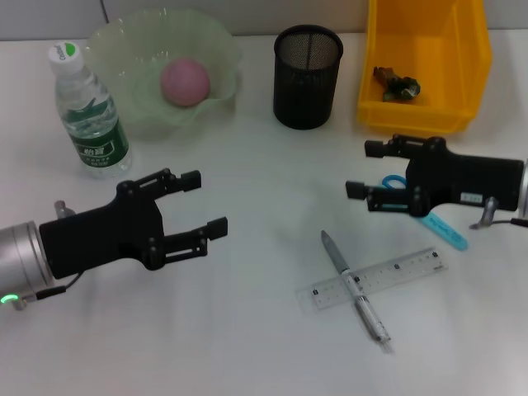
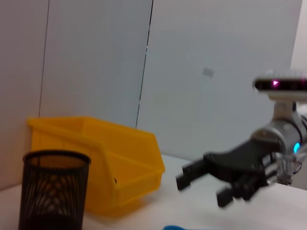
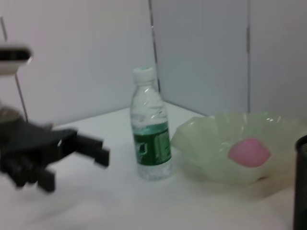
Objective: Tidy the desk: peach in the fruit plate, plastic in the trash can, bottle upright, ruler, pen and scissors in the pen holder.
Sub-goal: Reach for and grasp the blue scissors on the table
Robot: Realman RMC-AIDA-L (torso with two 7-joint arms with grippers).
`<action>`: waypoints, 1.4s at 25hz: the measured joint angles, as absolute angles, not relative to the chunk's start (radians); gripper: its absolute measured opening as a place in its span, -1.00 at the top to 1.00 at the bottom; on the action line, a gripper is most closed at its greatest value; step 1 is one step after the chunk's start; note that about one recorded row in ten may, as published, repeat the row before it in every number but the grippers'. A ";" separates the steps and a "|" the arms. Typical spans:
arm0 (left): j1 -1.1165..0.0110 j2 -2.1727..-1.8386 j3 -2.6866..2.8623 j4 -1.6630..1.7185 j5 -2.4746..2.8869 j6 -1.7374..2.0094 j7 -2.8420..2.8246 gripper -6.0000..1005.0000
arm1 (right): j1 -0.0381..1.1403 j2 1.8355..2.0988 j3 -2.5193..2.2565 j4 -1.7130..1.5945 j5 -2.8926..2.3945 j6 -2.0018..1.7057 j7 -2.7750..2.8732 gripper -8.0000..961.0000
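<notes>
Beside pen holder (image 1: 308,76), head view: peach (image 1: 186,82) in fruit plate (image 1: 124,49), bottle (image 1: 88,112) upright. Right gripper (image 1: 360,169) fingers apart over scissors (image 1: 429,216); risk: handles slip. Left gripper (image 1: 206,204) fingers apart, idle.

Left wrist view: right gripper (image 2: 201,184) clear of holder (image 2: 53,189).

Right wrist view: left gripper (image 3: 76,153) near bottle (image 3: 151,136); could topple it.

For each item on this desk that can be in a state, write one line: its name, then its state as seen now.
peach: in the fruit plate
bottle: upright, capped
pen holder: upright, empty
trash can: holds crumpled plastic
pen: flat on the desk, lying across the ruler
scissors: on the desk, partly hidden under the right gripper
left gripper: open, holding nothing
right gripper: open, holding nothing
</notes>
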State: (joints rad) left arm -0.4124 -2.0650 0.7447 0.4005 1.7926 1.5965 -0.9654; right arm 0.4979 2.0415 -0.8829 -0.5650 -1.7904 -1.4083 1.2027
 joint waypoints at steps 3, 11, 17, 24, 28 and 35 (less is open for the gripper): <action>-0.411 -2.065 0.745 0.386 1.793 1.591 -0.959 -0.62 | 0.499 2.033 -0.883 -0.593 -1.791 -1.421 1.274 -0.51; -0.411 -2.066 0.759 0.330 1.794 1.594 -0.888 -0.62 | 0.521 2.012 -0.895 -0.761 -1.919 -1.516 1.641 -0.50; -0.419 -2.065 0.779 0.326 1.795 1.596 -0.882 -0.62 | 0.573 2.014 -0.896 -0.846 -2.053 -1.539 1.836 -0.50; -0.421 -2.067 0.777 0.326 1.789 1.584 -0.847 -0.62 | 0.689 2.015 -0.896 -0.928 -2.264 -1.584 2.076 -0.49; -0.429 -2.068 0.780 0.326 1.789 1.576 -0.842 -0.62 | 0.766 2.023 -0.896 -0.954 -2.394 -1.585 2.198 -0.49; -0.437 -2.068 0.780 0.325 1.789 1.560 -0.840 -0.62 | 0.830 2.024 -0.925 -0.955 -2.496 -1.606 2.267 -0.48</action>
State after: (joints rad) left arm -0.4371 -2.0678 0.7798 0.3251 1.7889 1.5602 -0.8403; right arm 0.8304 2.0242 -0.9250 -0.9545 -2.4961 -1.6056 2.2669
